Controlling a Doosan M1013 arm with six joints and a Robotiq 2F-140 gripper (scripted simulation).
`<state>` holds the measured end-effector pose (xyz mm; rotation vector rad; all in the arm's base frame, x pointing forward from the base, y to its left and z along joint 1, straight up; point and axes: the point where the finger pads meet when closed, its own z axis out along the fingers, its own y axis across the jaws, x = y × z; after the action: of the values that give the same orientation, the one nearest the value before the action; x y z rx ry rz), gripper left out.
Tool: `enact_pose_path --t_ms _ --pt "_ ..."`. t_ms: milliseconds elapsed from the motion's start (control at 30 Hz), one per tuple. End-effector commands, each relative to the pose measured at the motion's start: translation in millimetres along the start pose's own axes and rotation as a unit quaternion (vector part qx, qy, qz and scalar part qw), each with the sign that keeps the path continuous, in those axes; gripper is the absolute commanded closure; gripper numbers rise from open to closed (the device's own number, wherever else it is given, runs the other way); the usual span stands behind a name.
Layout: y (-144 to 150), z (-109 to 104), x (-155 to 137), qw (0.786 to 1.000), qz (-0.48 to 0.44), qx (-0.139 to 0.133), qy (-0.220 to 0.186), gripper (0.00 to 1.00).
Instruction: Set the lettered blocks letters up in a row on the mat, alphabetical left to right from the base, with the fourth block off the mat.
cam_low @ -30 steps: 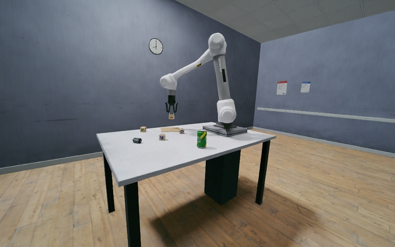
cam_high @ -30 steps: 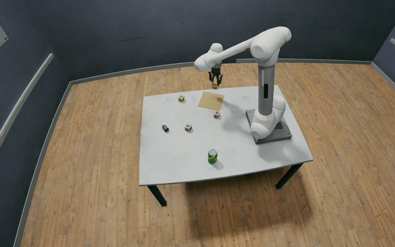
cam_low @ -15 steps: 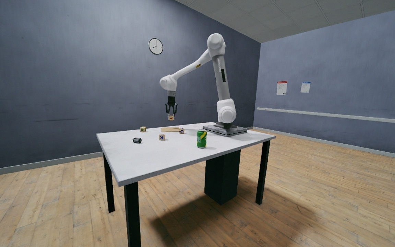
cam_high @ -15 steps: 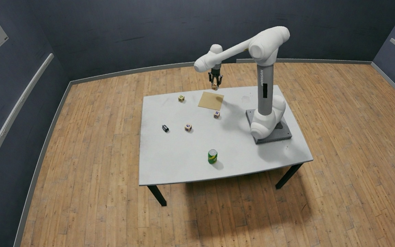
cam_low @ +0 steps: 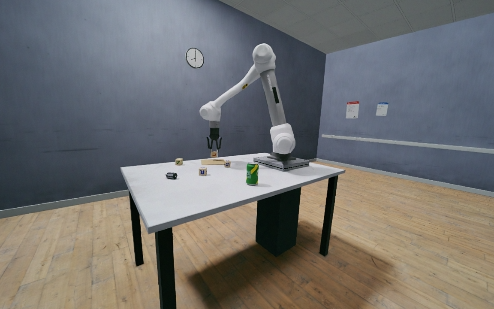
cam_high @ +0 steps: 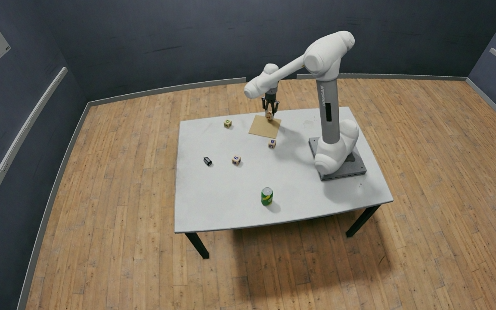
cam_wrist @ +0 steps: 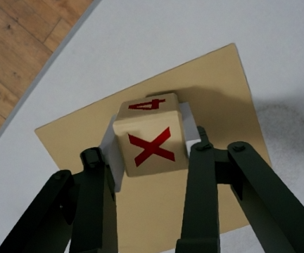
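My gripper (cam_high: 269, 113) (cam_low: 214, 152) (cam_wrist: 153, 124) is shut on a wooden block (cam_high: 269, 115) (cam_low: 214, 154) (cam_wrist: 153, 149) with a red X on top and a red 4 on one side. It holds the block low over the back part of the tan mat (cam_high: 264, 131) (cam_low: 206, 162) (cam_wrist: 222, 63). A block with green marks (cam_high: 227, 123) (cam_low: 179, 162) stands left of the mat. A blue-marked block (cam_high: 272, 144) (cam_low: 227, 164) stands just in front of the mat, G on one side; its top character is too small to tell. Another blue-marked block (cam_high: 236, 160) (cam_low: 202, 171) shows a 6 or 9 on top and R on one side.
A small dark object (cam_high: 207, 161) (cam_low: 171, 175) lies on the left of the white table (cam_high: 218, 200) (cam_low: 164, 195). A green can (cam_high: 266, 196) (cam_low: 252, 174) stands toward the front edge. The robot's base plate (cam_high: 344, 169) (cam_low: 287, 164) is on the right.
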<state>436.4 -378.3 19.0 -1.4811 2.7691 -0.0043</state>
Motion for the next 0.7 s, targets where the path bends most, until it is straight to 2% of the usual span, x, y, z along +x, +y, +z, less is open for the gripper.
enact_pose_path --t_ms 0,200,667 --pt "2 14 0 1.0 0.0 -0.001 -0.001 0.67" --pt "2 25 0 1.0 0.0 -0.001 -0.001 0.67" --pt "3 26 0 1.0 0.0 -0.001 -0.001 0.67"
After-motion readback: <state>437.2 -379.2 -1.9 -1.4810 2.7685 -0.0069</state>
